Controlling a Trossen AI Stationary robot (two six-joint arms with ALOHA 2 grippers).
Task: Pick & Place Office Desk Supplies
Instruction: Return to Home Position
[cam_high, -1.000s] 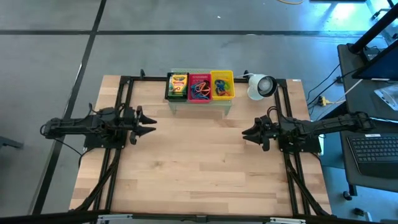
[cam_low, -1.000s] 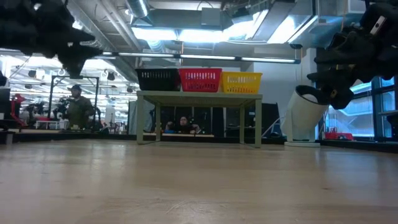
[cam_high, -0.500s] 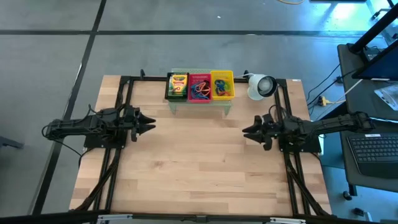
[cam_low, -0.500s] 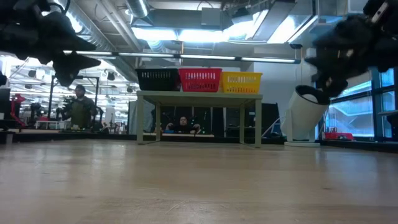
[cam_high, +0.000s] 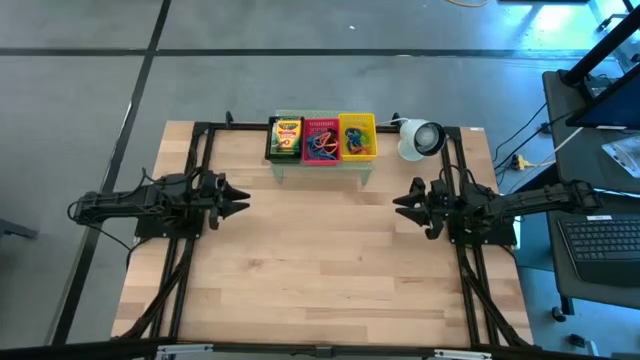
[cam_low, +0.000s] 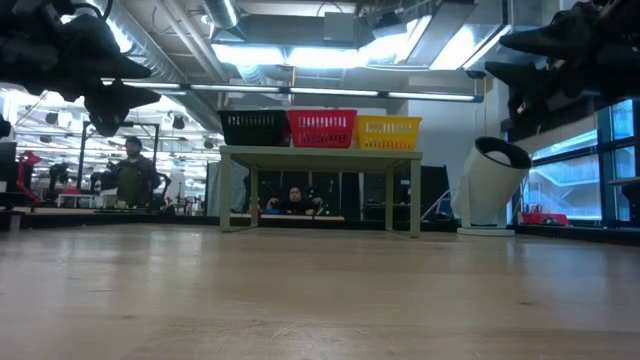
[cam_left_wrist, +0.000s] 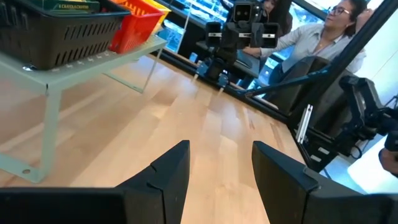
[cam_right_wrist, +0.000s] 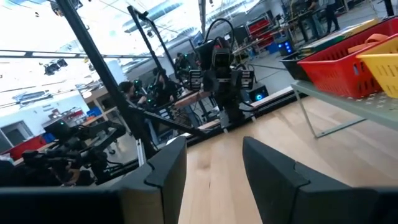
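On shelf (cam_low: 320, 153), side by side: black bin (cam_low: 254, 128) with crayon boxes (cam_high: 286, 138), red bin (cam_low: 322, 129) with rubber bands (cam_high: 321, 145), yellow bin (cam_low: 388, 132) with clips (cam_high: 356, 140). Left of shelf, well apart: left hand (cam_high: 243, 200), fingers apart, empty. Right of shelf: right hand (cam_high: 398, 206), fingers apart, empty.

Items (cam_high: 358, 141) in the twelve-o'clock yellow bin (cam_high: 358, 118) are too small to tell. The black bin (cam_left_wrist: 62, 34) is wholly in view.

You've got a black bin (cam_low: 254, 128), a red bin (cam_low: 322, 129) and a yellow bin (cam_low: 388, 132); the stand (cam_low: 320, 153) is pale green, your desk (cam_high: 320, 270) light planked wood, the round device (cam_high: 420, 138) white.
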